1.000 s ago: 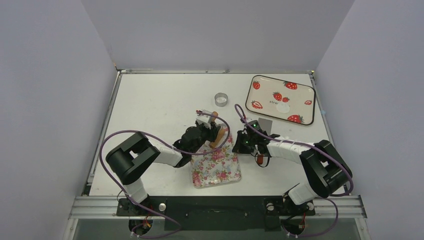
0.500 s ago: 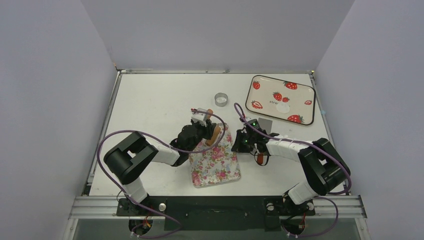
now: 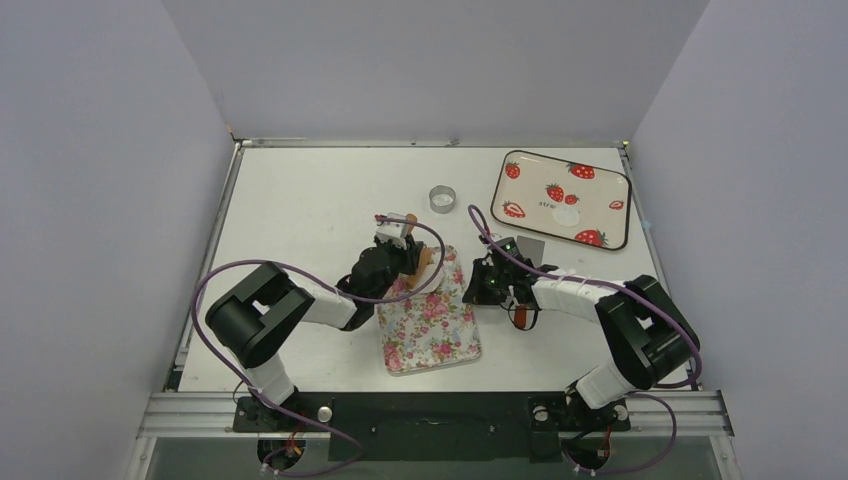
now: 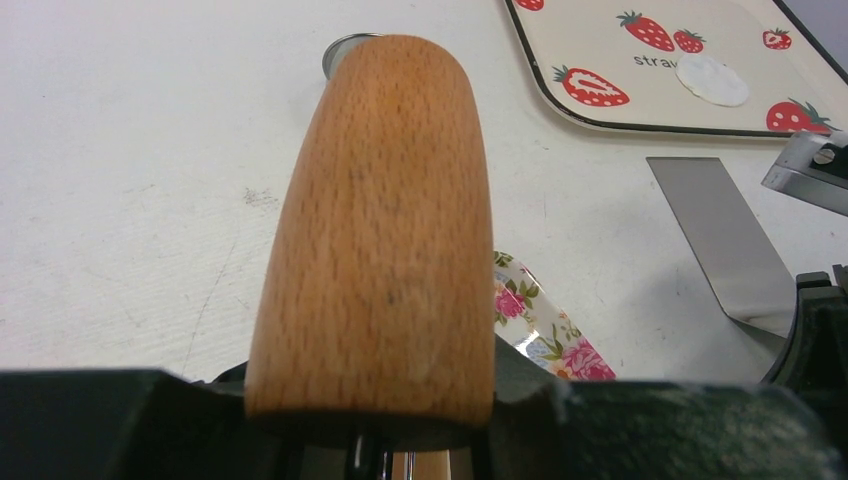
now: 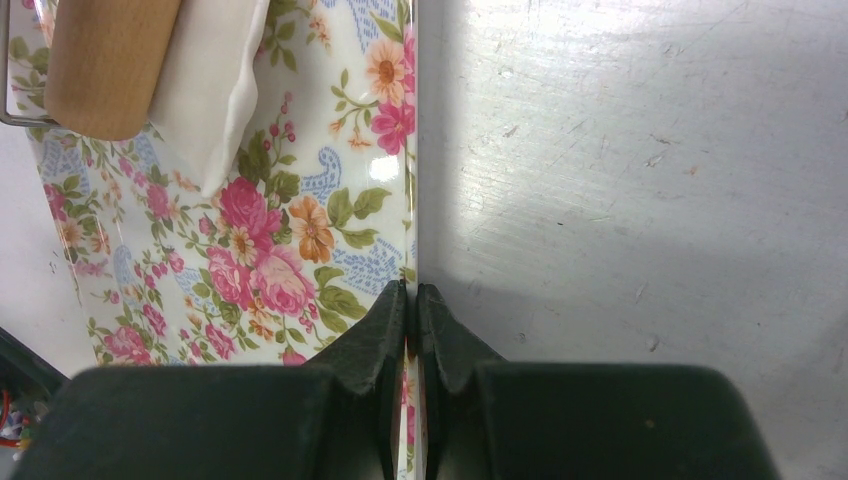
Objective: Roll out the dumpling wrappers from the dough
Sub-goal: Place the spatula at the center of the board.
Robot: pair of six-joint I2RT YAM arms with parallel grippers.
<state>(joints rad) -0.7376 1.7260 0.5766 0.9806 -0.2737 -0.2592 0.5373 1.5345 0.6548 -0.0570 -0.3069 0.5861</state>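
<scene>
Over the far end of the floral tray (image 5: 300, 230), the left hand (image 3: 404, 258) grasps the wooden roller (image 4: 380, 230), which rests on the dough (image 5: 205, 90), a flattened white patch. Beside it, the right hand (image 5: 411, 300) is clenched on the tray's rim. One dumpling wrapper (image 4: 711, 79) lies on the strawberry tray (image 3: 605, 190), well apart.

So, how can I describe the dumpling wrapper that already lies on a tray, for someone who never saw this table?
Go to the far right corner of the table, where a cream tray printed with red strawberries lies. Toward its near edge rests the dumpling wrapper, a thin flat disc. It alone there is plain white and round.
</scene>
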